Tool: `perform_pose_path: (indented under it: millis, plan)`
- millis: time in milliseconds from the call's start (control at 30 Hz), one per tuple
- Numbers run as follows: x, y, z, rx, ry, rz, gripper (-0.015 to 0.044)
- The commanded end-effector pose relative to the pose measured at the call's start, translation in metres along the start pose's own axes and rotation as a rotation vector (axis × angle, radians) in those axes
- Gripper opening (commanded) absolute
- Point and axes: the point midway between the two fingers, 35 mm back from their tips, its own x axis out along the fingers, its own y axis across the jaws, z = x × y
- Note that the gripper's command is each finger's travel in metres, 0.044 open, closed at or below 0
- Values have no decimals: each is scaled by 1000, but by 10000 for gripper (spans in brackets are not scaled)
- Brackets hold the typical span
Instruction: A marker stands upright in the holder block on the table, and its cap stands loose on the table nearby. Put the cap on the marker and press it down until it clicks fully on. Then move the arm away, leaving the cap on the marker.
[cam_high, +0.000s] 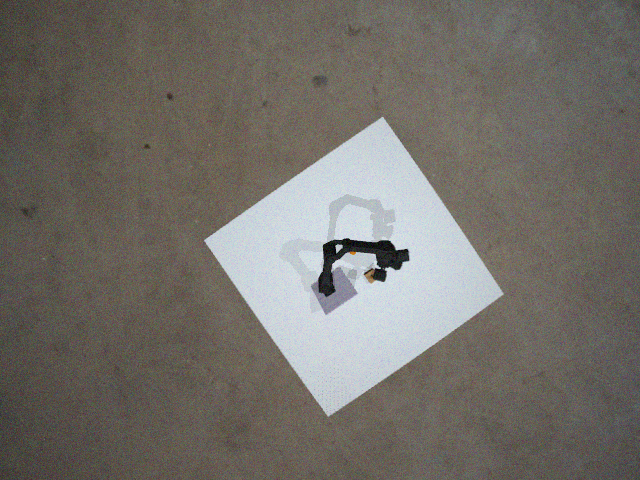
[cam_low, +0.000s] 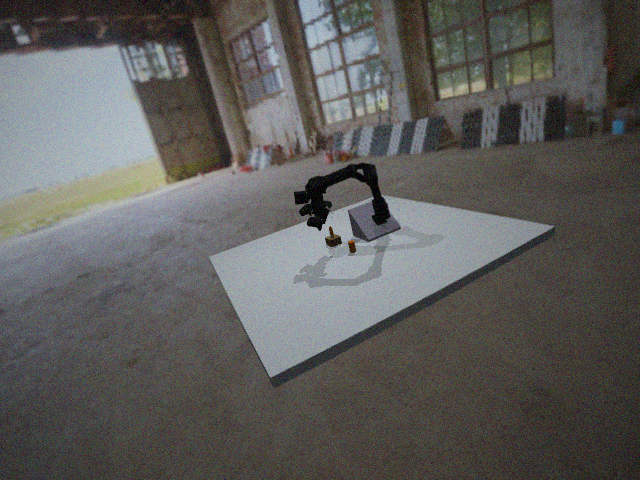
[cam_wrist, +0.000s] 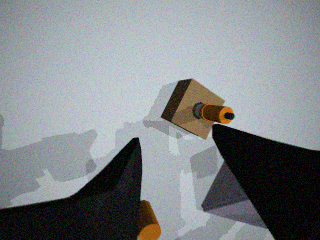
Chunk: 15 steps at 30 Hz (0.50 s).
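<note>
Orange marker (cam_wrist: 216, 113) stands upright in the wooden block (cam_wrist: 190, 108) on the table (cam_low: 320, 310). Jaws partly open, holding nothing; cap (cam_wrist: 148, 226) stands apart.

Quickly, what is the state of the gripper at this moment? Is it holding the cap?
Gripper: open, partly, holding nothing. The cap stands on the table, not between the fingers.
</note>
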Motion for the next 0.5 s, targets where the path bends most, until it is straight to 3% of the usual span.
perform_pose_path:
  millis: [0,467]
  plan:
    - [-17,13,-68,-855,38,169,258]
    - [-27,20,-124,-1619,-46,323,258]
